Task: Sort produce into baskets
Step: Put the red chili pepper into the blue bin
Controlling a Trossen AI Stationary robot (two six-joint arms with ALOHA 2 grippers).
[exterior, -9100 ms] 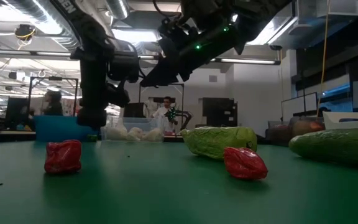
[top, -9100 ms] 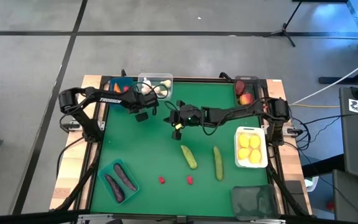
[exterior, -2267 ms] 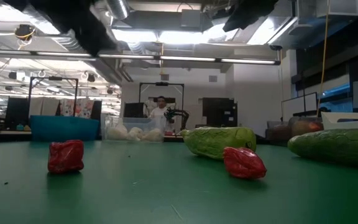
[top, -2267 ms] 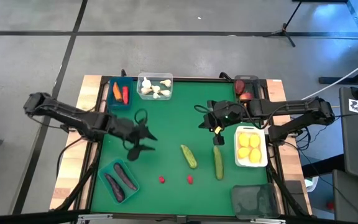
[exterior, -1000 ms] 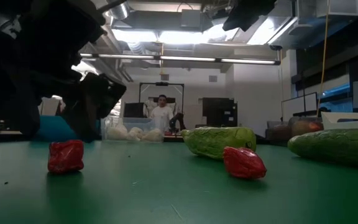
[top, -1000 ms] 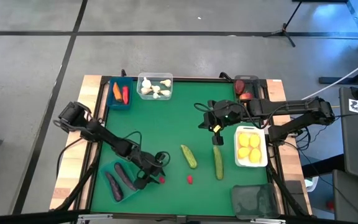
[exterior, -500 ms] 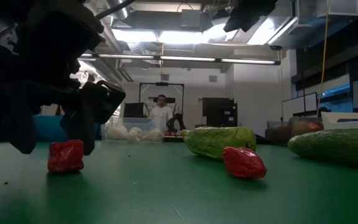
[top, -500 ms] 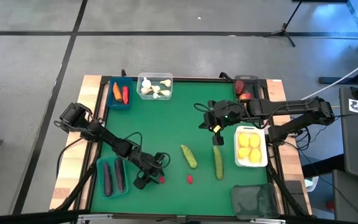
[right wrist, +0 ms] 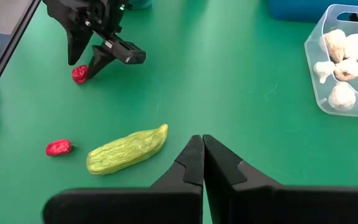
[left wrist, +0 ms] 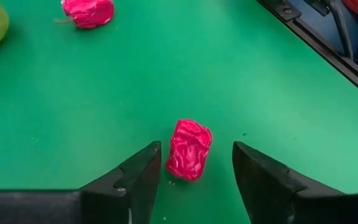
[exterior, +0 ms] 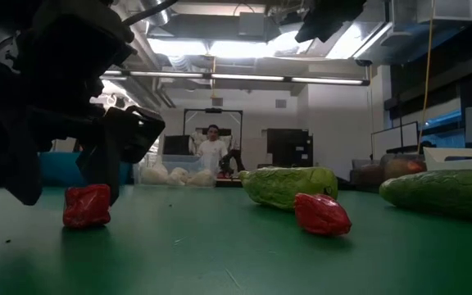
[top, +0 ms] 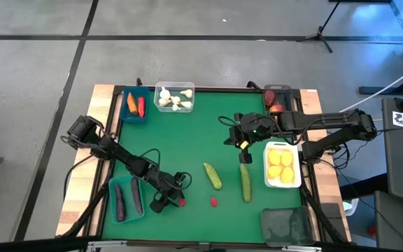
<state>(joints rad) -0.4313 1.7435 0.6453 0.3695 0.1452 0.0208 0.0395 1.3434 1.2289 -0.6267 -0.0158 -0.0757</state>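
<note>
A small red berry (left wrist: 189,149) lies on the green mat near the table's front left. My left gripper (left wrist: 196,147) is open, tilted down over it, with one finger on either side and a gap to each; in the high view it (top: 176,199) is just right of the teal basket (top: 113,190), which holds two purple eggplants. A second berry (top: 214,202) and two green cucumbers (top: 213,176) (top: 245,183) lie loose on the mat. My right gripper (right wrist: 199,140) is shut on nothing and hangs above the mat (top: 243,147), left of the white basket.
Blue basket (top: 134,112) with carrot and pepper and clear basket (top: 174,89) with garlic stand at the far edge. A dark basket (top: 277,91) of apples is far right. White basket (top: 269,150) holds lemons. Another dark basket (top: 285,225) sits near right. A person (exterior: 212,152) stands in the room behind.
The teal basket with the two eggplants has turned about on the mat: a second ago it lay slanted, and now it lies square to the table's left edge. Both grippers have moved over the last several seconds, the left one to the berry.
</note>
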